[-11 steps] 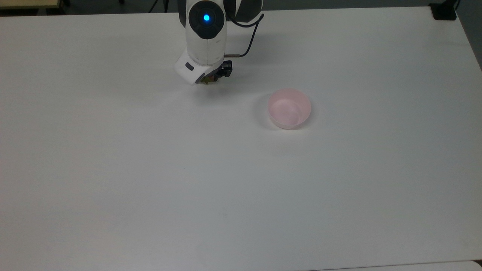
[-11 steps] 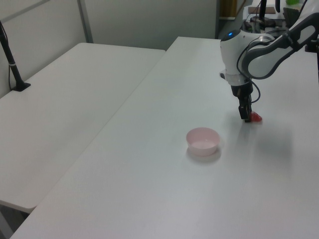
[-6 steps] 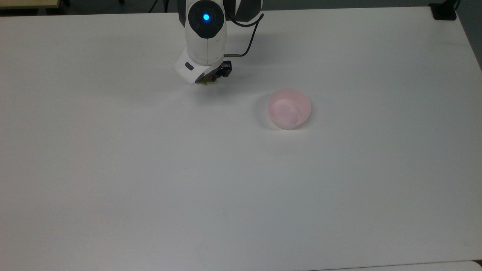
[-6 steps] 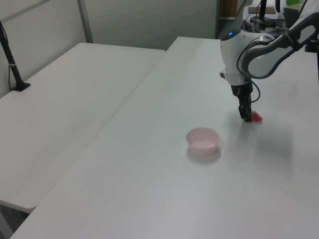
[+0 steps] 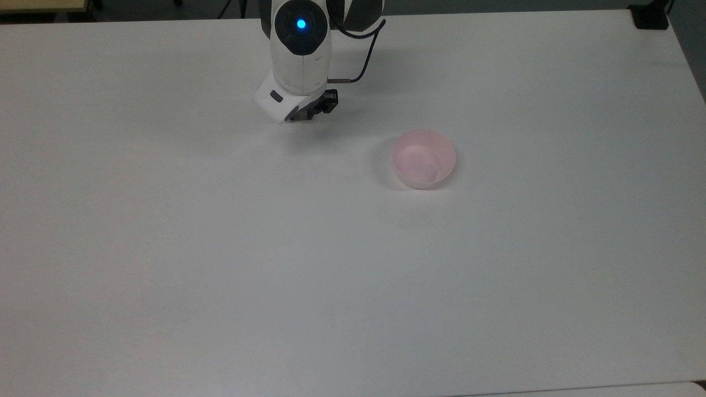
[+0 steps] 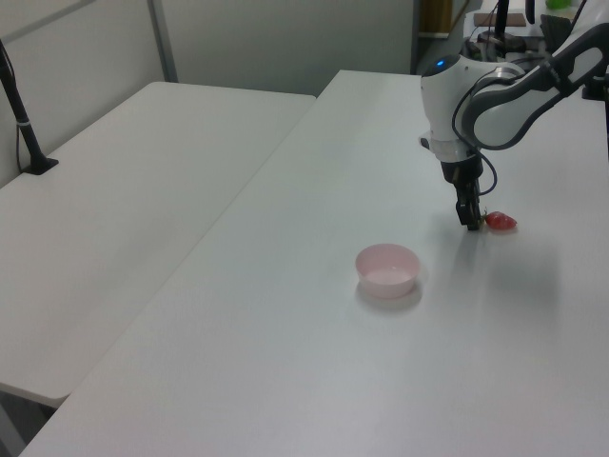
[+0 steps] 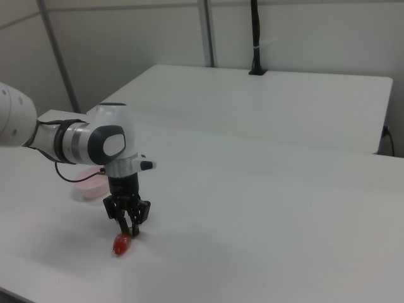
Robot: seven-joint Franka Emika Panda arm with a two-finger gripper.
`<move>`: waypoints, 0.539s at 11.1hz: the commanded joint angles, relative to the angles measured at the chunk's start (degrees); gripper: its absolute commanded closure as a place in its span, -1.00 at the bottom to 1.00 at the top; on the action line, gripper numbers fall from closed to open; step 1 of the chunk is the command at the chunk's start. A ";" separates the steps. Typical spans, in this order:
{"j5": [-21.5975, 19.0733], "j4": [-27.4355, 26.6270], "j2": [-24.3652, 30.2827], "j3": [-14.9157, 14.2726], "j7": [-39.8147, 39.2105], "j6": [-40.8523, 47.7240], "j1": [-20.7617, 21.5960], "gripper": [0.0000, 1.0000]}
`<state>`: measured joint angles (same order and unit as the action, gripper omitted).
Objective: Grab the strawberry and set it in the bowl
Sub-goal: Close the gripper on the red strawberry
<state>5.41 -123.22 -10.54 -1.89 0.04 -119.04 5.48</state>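
Pincer: the two-finger gripper [image 7: 129, 230] points straight down at the white table [image 5: 353, 286], tips just above the surface.
Pincer state: in the right view the two dark fingers [image 7: 135, 218] seem to narrow to a single point at the tips, but are part open with nothing between them.
Pincer in other views: in the left view it [image 6: 471, 222] reads as one thin dark bar below the white wrist; in the top view its black parts [image 5: 310, 113] peek out from under the wrist housing.
Strawberry: the strawberry [image 6: 501, 221] lies on its side on the table, outside the pincer. In the left view it sits just beside the fingertips on the left view's right, its green top turned toward them. In the right view it [image 7: 122, 244] lies just below and slightly to the right view's left of the tips. Whether it touches them cannot be told.
Bowl: the bowl [image 5: 423, 159] stands upright and empty, well apart from the pincer, toward the top view's right and lower. In the left view it [image 6: 387, 268] is lower and to the left view's left of the pincer; in the right view it [image 7: 88, 183] sits behind the arm, partly hidden.
Arm: the white arm [image 5: 300, 55] rises above the pincer, a blue light [image 5: 301, 23] glowing on it, a black cable [image 5: 368, 58] looping at its side.
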 commanded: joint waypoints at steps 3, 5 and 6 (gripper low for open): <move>-0.66 -1.06 1.82 -0.31 -4.00 3.89 0.76 -1.00; -0.48 -1.67 3.85 -0.57 -5.48 6.53 0.94 -1.00; -0.31 -3.42 5.34 -0.57 -7.15 6.63 0.94 -1.00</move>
<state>5.39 -123.37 -9.86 -1.82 -3.38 -114.59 5.59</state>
